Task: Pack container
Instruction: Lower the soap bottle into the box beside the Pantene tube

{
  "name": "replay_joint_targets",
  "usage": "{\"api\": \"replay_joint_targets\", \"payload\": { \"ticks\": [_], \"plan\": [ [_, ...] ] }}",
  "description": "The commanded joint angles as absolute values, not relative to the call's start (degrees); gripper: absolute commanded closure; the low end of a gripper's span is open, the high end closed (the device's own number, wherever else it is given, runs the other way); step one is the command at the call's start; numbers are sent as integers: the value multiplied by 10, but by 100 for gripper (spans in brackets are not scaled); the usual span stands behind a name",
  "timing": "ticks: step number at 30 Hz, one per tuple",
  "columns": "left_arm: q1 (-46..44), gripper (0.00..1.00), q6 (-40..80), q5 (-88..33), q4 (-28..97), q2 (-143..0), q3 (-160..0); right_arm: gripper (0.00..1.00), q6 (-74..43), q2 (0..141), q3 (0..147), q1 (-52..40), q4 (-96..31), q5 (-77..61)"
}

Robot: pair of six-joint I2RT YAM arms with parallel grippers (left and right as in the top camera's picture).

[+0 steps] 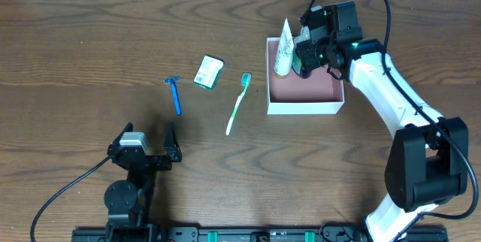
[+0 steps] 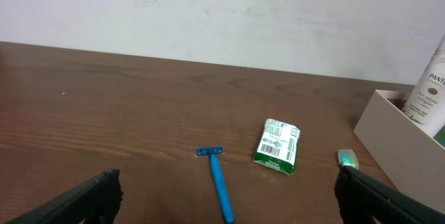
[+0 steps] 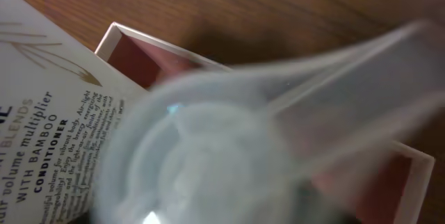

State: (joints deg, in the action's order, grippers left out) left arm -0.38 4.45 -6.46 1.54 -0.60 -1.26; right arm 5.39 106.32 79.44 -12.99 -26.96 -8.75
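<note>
The left end effector (image 1: 147, 149) hovers near the front of the desk (image 1: 90, 39). Its two fingers (image 2: 87, 197) are spread wide and have nothing between them or touching them. The right end effector (image 1: 303, 58) hangs over the far left part of the container (image 1: 304, 107), just beside a white conditioner tube (image 1: 284, 45). I cannot tell whether it is spread or pressed together. From above its dark housing covers the tips, and in the right wrist view a blurred, see-through rounded shape fills most of the frame. A bit of dark green shows just under it, too small to name.

The container rests on the right half of the desk, open side up, pink floor showing, with its walls roughly square to the desk edges. Being square, it has no clear long axis. The tube stands in its far left corner, tilted, with its length running up and away from the floor. The left wrist view cuts off the tube's top (image 2: 431, 85) and shows only one corner of the container (image 2: 389, 130). The right wrist view catches two corners of the rim (image 3: 115, 30) and the tube's printed side (image 3: 49, 126).

Well left of the container lie a green-and-white toothbrush (image 1: 238, 104), a green-and-white packet (image 1: 208, 71) and a blue razor (image 1: 174, 94), all apart from each other. In the left wrist view only the toothbrush head (image 2: 348, 158) shows.
</note>
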Motion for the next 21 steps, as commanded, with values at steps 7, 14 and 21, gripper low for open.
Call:
{"api": "replay_joint_targets", "payload": {
  "ticks": [7, 14, 21],
  "plan": [
    [-1, 2, 41, -69, 34, -3, -2, 50, 47, 1062, 804, -136, -263, -92],
    [-1, 2, 41, -69, 34, -3, -2, 48, 39, 1062, 804, -136, -251, -92],
    [-1, 2, 41, -69, 34, -3, -2, 47, 7, 1062, 804, -136, -241, -97]
  ]
}}
